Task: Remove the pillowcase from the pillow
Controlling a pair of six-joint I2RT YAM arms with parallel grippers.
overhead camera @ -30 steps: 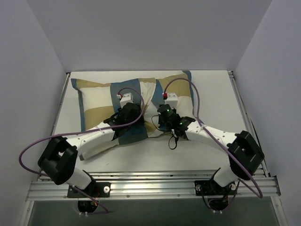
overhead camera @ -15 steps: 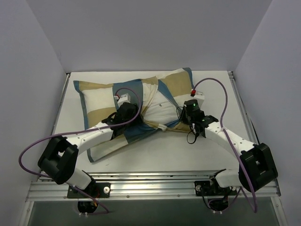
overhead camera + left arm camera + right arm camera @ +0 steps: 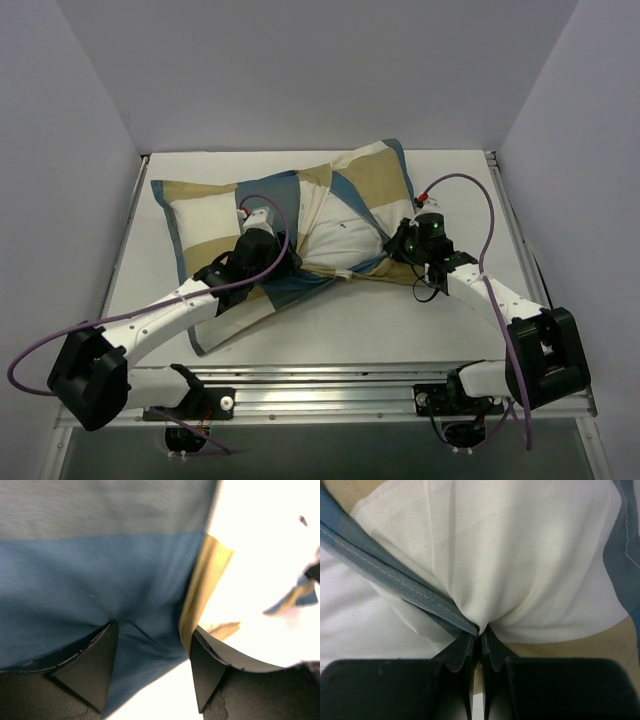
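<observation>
step: case partly peeled, pillow bare in middle, both on table | left claw: half-wide, pressing blue cloth | right claw: tight on case edge | next: probably left must pinch, then pull apart

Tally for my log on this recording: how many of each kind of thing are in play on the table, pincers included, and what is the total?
pillowcase: 1
pillow: 1
pincers: 2 (left pincer, right pincer)
Total: 4
</observation>
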